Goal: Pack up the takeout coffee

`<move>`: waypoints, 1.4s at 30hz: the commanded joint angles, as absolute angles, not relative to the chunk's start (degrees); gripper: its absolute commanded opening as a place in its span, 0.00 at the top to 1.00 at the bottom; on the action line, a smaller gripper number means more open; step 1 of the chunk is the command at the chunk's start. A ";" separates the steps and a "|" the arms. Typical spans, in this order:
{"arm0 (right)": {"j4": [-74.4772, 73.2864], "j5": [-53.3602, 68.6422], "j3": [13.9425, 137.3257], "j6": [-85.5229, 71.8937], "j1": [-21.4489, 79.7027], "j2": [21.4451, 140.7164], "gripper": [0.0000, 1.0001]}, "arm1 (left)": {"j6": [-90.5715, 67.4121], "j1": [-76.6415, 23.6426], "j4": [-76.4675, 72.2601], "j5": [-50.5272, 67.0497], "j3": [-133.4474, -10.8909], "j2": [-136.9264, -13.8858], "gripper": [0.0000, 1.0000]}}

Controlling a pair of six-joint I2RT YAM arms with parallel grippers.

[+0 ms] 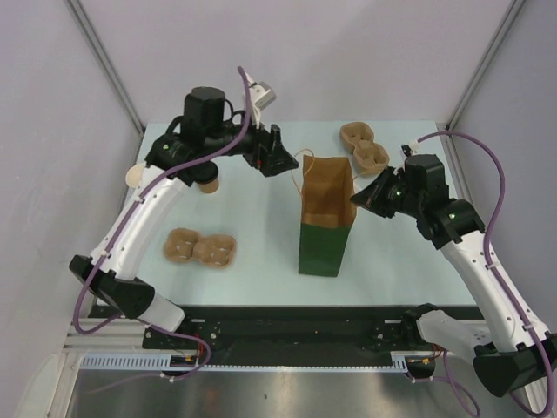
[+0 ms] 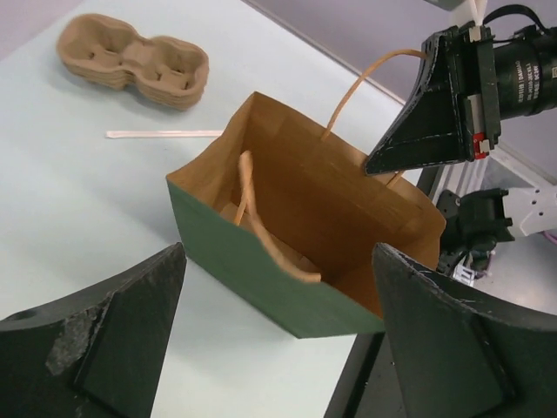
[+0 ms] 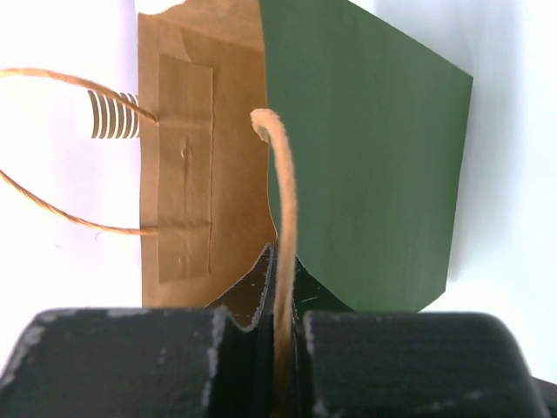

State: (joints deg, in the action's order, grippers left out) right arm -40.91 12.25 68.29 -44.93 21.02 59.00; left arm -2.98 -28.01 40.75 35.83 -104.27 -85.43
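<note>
**Bag held open by right pincer, left pincer empty beside it**

Green-fronted brown paper bag (image 1: 324,235) stands upright mid-bench (image 1: 261,283), mouth open. Right pincer (image 3: 280,292) is closed tight on the bag's tan twisted-paper handle (image 3: 284,200) at the right rim, the cord running between its fingers. Left pincer (image 2: 278,287) hangs spread wide with nothing between its fingers, just beside the bag's left rim and angled toward the mouth. Only a loop of the other handle and tan folds show inside the bag; what else is in there, cannot tell. Small brown kraft-paper cup (image 1: 209,184) peeks out under the left arm, on the bench well left of the bag; its lid is lost against the black arm. Brown moulded-pulp cup carrier (image 1: 198,248) lies front-left. A second pulp carrier (image 1: 364,146) lies at the back, just right of the bag, with a thin pale stick (image 2: 165,133) near it.
</note>
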 commanded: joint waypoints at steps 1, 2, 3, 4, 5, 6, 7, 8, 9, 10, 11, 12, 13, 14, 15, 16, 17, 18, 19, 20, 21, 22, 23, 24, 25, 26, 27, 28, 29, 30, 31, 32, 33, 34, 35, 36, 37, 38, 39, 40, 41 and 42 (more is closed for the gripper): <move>-38.06 13.44 66.45 -46.76 21.27 57.13 0.97 | -0.70 -32.60 40.16 32.26 -106.78 -87.53 0.08; -38.06 13.45 66.18 -46.93 21.27 56.87 0.96 | -0.70 -32.96 40.25 31.82 -107.22 -87.97 0.13; -38.23 13.45 66.01 -46.76 21.27 56.69 0.96 | -0.70 -33.22 40.51 30.69 -107.49 -88.50 0.15; -38.49 13.27 65.66 -46.76 21.18 56.43 0.96 | -0.70 -33.31 40.52 30.06 -107.58 -89.03 0.18; -38.50 13.18 65.48 -46.76 21.18 56.34 0.96 | -0.70 -33.31 40.69 29.36 -107.49 -89.29 0.23; -38.67 13.36 65.22 -46.76 21.18 55.90 0.95 | -0.70 -33.31 40.78 28.57 -107.49 -89.56 0.26; -38.58 13.53 64.69 -46.76 21.18 55.81 0.95 | -0.70 -33.31 40.96 27.26 -107.32 -89.73 0.29; -38.58 13.62 64.51 -46.76 21.09 55.64 0.95 | -0.70 -33.31 41.04 26.72 -107.31 -90.17 0.37; -38.41 13.71 64.16 -46.84 21.09 55.46 0.95 | -0.70 -33.40 41.22 26.46 -107.23 -90.35 0.40; -38.41 13.71 63.73 -46.85 21.01 55.37 0.95 | -0.79 -33.31 41.31 26.98 -107.23 -90.61 0.42; -38.32 13.88 63.55 -46.93 21.09 55.28 0.95 | -0.88 -33.31 41.22 27.33 -107.31 -90.96 0.47; -38.32 13.97 63.37 -46.93 21.01 55.20 0.96 | -1.05 -33.31 41.31 27.68 -107.31 -90.97 0.51; -38.41 13.97 63.20 -47.02 21.01 55.02 0.96 | -1.05 -33.31 41.57 27.86 -107.14 -90.88 0.56; -38.58 13.89 63.02 -46.76 20.83 54.93 0.96 | -0.88 -33.31 41.83 27.77 -106.70 -90.27 0.67; -38.93 13.80 62.84 -46.76 20.66 54.76 0.96 | -0.79 -33.22 41.92 27.60 -105.92 -89.83 0.74; -39.02 13.62 62.67 -46.67 20.48 54.41 0.98 | -0.70 -33.14 42.27 27.60 -103.82 -89.22 0.85; -39.28 13.54 62.23 -46.67 20.39 54.23 0.99 | -0.70 -32.96 42.28 27.86 -102.41 -88.34 0.89; -39.64 13.45 61.88 -46.58 20.13 53.88 0.99 | -0.70 -32.87 42.28 27.95 -100.83 -86.59 0.93; -39.81 13.53 61.53 -46.58 19.95 53.44 1.00 | -0.70 -32.61 42.10 27.78 -97.50 -85.44 0.96; -39.99 13.54 61.26 -46.67 19.86 53.26 1.00 | -1.14 -32.52 41.75 27.25 -95.73 -84.47 0.99; -40.25 13.62 60.39 -46.58 19.78 53.17 1.00 | -1.40 -32.35 41.31 26.99 -93.89 -83.51 1.00; -40.34 13.62 59.95 -46.50 19.60 52.83 1.00 | -1.75 -32.08 40.44 26.46 -90.73 -81.84 1.00; -40.43 13.71 59.42 -46.49 19.51 52.39 1.00 | -2.63 -31.99 39.99 25.59 -89.14 -81.22 1.00; -40.43 13.88 58.46 -46.58 19.42 52.03 1.00 | -3.25 -31.56 38.51 25.40 -87.64 -80.60 1.00; -40.43 13.97 57.93 -46.50 19.25 51.86 1.00 | -3.95 -31.38 37.71 25.31 -84.93 -79.99 1.00; -40.60 13.97 57.57 -46.58 19.07 51.33 1.00 | -5.35 -31.12 37.36 25.40 -83.86 -79.98 1.00; -40.69 14.15 56.96 -46.58 19.07 51.15 1.00 | -5.88 -30.77 36.74 25.05 -82.98 -79.98 1.00; -40.69 14.15 56.78 -46.50 18.81 51.07 1.00 | -6.58 -30.67 36.39 25.05 -81.23 -80.42 1.00; -40.87 14.15 56.60 -46.49 18.81 50.80 1.00 | -7.72 -30.50 36.13 25.14 -80.34 -80.51 1.00; -40.87 14.15 56.43 -46.32 18.72 50.71 1.00 | -8.17 -30.24 35.25 25.31 -79.55 -80.59 1.00; -40.78 14.15 56.25 -46.23 18.72 50.63 1.00 | -8.61 -30.23 34.72 25.75 -77.89 -80.86 1.00; -40.61 14.24 56.08 -46.23 18.72 50.54 1.00 | -9.14 -30.23 34.19 26.36 -77.18 -81.03 1.00; -40.43 14.24 55.90 -46.23 18.72 50.45 1.00 | -9.40 -30.23 33.23 28.46 -76.65 -81.47 1.00; -40.34 14.41 55.55 -46.14 18.81 50.45 1.00 | -10.27 -30.15 32.70 29.69 -75.77 -81.91 1.00; -39.91 14.85 55.37 -46.14 18.72 50.36 1.00 | -10.72 -30.23 32.09 30.93 -75.50 -82.87 1.00; -39.64 15.29 55.20 -46.14 18.72 50.27 1.00 | -10.98 -30.32 30.86 32.33 -75.32 -83.32 1.00; -39.29 15.64 54.85 -46.14 18.81 50.27 1.00 | -11.77 -30.24 30.33 33.91 -75.32 -83.76 1.00; -38.68 16.34 54.67 -46.23 18.81 50.19 1.00 | -12.21 -30.23 29.63 34.71 -75.32 -84.63 1.00; -38.41 16.78 54.58 -46.14 18.81 50.27 1.00 | -12.39 -30.32 28.40 35.50 -75.41 -85.07 1.00; -38.15 17.22 54.49 -46.23 18.81 50.36 1.00 | -12.65 -30.50 28.04 36.29 -75.58 -85.51 1.00; -37.36 18.27 54.41 -46.14 18.90 50.36 1.00 | -12.74 -30.67 27.60 36.47 -75.67 -86.04 1.00; -37.18 18.63 54.40 -46.14 18.90 50.54 1.00 | -12.74 -31.20 27.51 36.56 -75.76 -86.48 1.00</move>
State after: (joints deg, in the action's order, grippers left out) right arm -38.24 15.42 55.05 -46.52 18.65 50.81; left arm -10.59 -30.33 32.12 32.03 -75.64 -85.27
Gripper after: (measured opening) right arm 0.009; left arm 0.006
